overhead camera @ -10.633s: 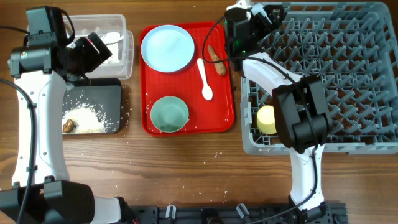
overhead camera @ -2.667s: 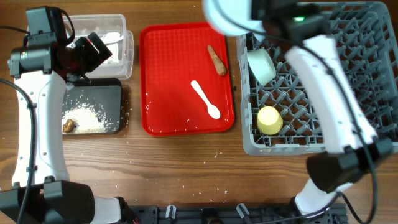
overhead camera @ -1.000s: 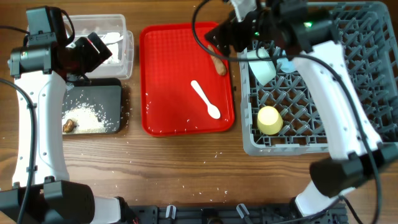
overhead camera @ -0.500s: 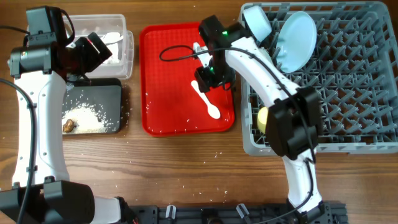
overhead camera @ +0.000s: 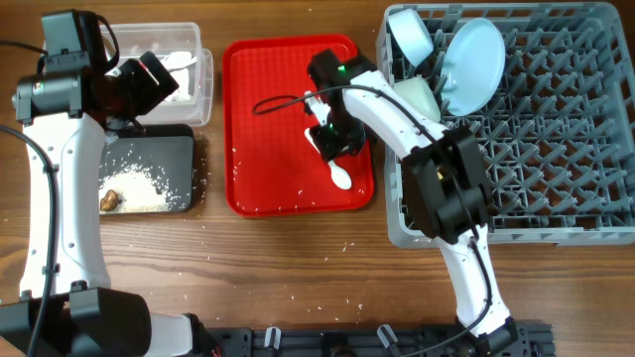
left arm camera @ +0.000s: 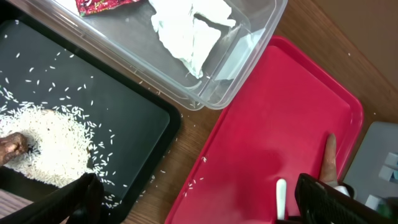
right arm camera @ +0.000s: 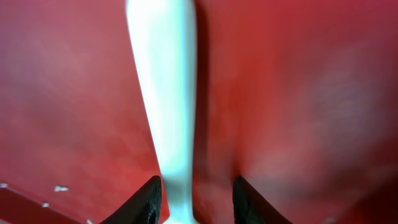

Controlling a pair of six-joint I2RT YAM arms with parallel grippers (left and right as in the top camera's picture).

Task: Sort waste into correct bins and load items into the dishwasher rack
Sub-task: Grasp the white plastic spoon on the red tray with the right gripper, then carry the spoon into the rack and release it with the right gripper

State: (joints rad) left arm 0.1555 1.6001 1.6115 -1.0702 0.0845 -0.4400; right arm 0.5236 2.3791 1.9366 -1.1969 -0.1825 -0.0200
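Note:
A white spoon point(overhead camera: 341, 178) lies on the red tray point(overhead camera: 258, 149). My right gripper point(overhead camera: 332, 139) is down on its handle. In the right wrist view the spoon handle point(right arm camera: 165, 93) runs between my right gripper's point(right arm camera: 196, 199) fingers, against the left one, with a strip of red tray showing before the right one. A brown stick point(left arm camera: 328, 158) lies on the tray beside the spoon point(left arm camera: 281, 193). My left gripper point(left arm camera: 205, 208) hangs wide open and empty above the black tray's point(left arm camera: 149, 118) edge. The rack point(overhead camera: 556, 149) holds a pale blue plate point(overhead camera: 474, 64), a pale blue bowl point(overhead camera: 409, 35) and a green bowl point(overhead camera: 419, 96).
The clear tub point(left arm camera: 242, 68) holds crumpled paper point(left arm camera: 186, 25) and a red wrapper point(left arm camera: 99, 5). Rice point(left arm camera: 43, 140) and a brown lump point(left arm camera: 12, 146) lie in the black tray. Loose grains dot the wooden table point(overhead camera: 298, 268) in front.
My right arm has swung from the rack's far left corner down onto the spoon on the red tray, and its jaws have narrowed around the handle. The left arm has not moved.

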